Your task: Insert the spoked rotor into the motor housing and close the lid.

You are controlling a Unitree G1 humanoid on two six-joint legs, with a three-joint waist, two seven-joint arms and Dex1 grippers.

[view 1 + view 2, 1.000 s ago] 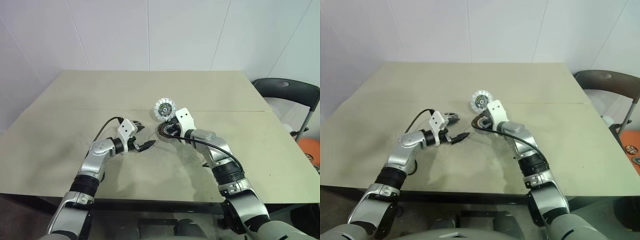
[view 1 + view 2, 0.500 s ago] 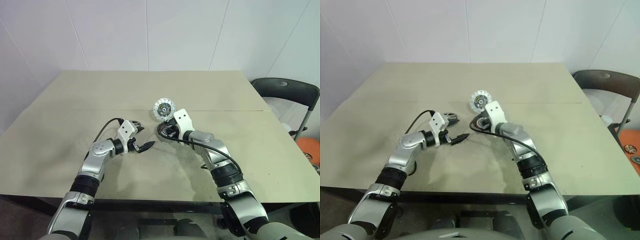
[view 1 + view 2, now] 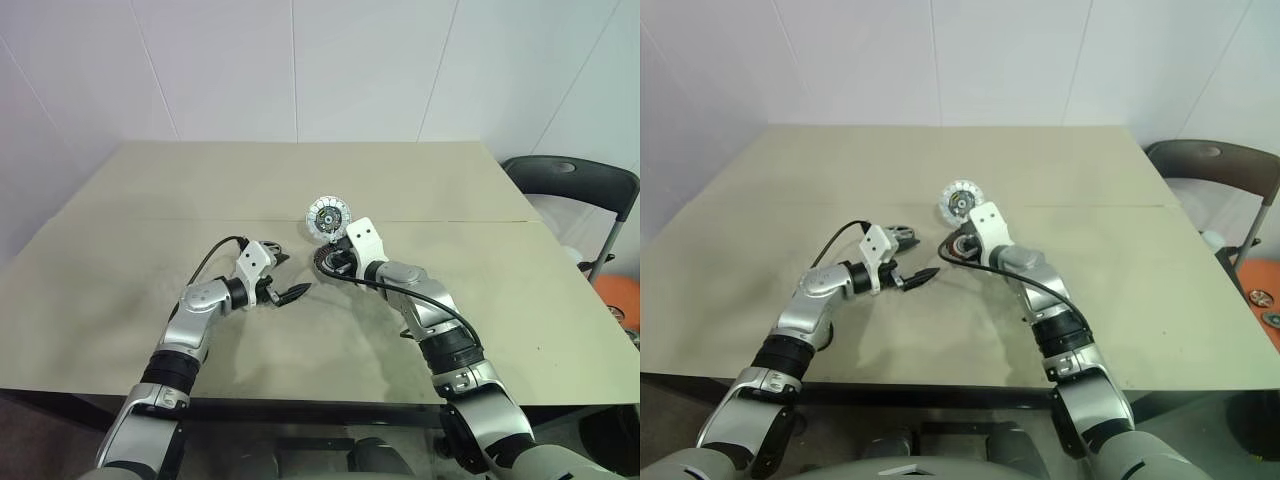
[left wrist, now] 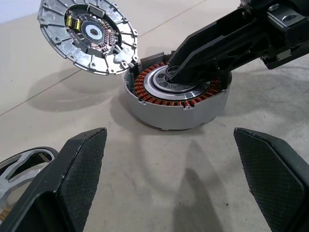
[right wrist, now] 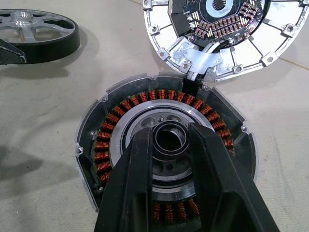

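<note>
1. The left tool [image 3: 286, 276] hangs just above the beige surface [image 3: 120, 250], left of centre, its two black fingers [image 4: 77, 164] spread wide with nothing between them. It points toward the motor parts on its right.
2. The spoked rotor [image 5: 36, 29], a dark ring with silvery spokes and a hub, lies flat on the surface close beside the left tool, apart from the housing. In the left wrist view its rim [image 4: 21, 162] shows just beside one of that tool's fingers.
3. The motor housing [image 4: 176, 104] sits on the surface near the middle, between the two tools. It is a squat round casing with a ring of copper-orange windings around a silvery centre, open at the top.
4. The lid [image 3: 328, 215], a round silver disc with a circuit face, stands tilted up at the far edge of the housing, joined to it at the rim by a white piece and a short dark lead [image 5: 200, 67].
5. The right tool [image 5: 170, 137] reaches down into the housing from the right. Its fingers [image 5: 140, 174] stand narrow, one on either side of the raised silvery ring at the housing's centre, close against it.
6. A dark chair [image 3: 580, 185] stands off the surface's right edge.
</note>
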